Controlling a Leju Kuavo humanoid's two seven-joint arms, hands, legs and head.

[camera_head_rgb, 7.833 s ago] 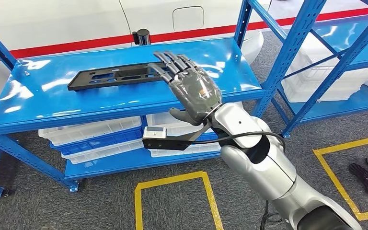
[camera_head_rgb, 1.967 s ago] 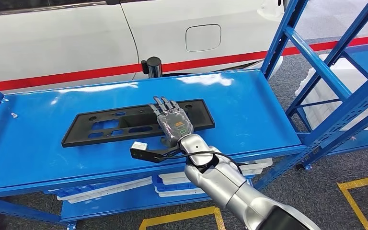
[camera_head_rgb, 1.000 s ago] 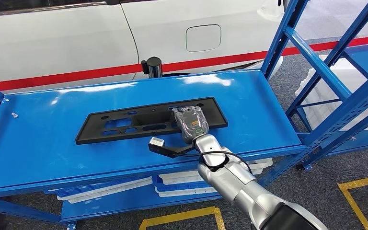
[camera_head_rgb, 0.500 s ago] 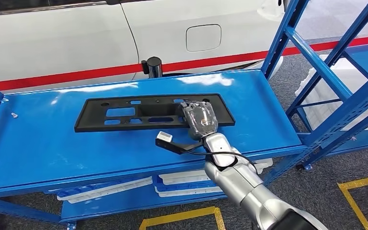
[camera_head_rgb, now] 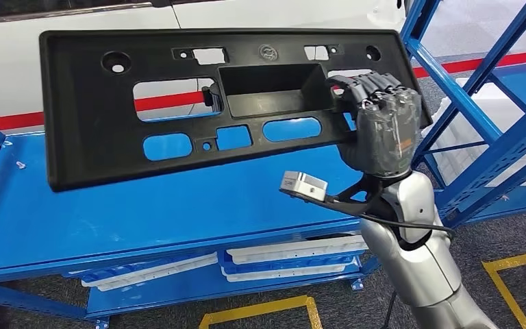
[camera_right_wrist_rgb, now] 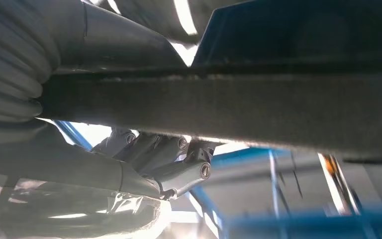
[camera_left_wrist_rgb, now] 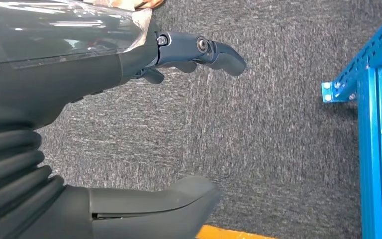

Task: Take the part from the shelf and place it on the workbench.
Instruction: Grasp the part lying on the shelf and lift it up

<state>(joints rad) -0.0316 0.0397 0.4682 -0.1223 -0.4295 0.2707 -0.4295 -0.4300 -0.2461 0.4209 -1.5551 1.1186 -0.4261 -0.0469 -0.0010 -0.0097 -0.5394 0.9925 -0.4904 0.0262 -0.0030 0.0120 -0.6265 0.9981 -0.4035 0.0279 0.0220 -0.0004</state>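
Long, flat black plastic panel with cut-out slots and a recessed central pocket (camera_head_rgb: 198, 103): it hangs in the air above the blue metal shelf (camera_head_rgb: 178, 205), tilted up toward the head camera so that its whole face shows, its far-left end unsupported and sagging slightly lower than the right.

Taking it from the left: that free end sticks out well past any support, so the panel will likely act as a long lever, and any quick turn could make it swing or twist in the grasp. It looks thin and light, a moulded piece, probably stiff enough to keep its shape but liable to flex along its length. The matt surface should not be very slippery. Through the oval openings in the middle, the blue shelf top shows behind. The recessed pocket and the rims of those slots look like the firmest places to take hold.

At the right end, the right hand (camera_head_rgb: 381, 123) grasps the panel, fingers (camera_head_rgb: 370, 86) hooked over its edge beside the pocket; the right wrist view shows the dark fingers curled under the panel's edge. A grasp nearer the middle would balance better, I judge.

The left hand (camera_left_wrist_rgb: 129, 99) hangs over grey carpet, fingers spread and holding nothing.
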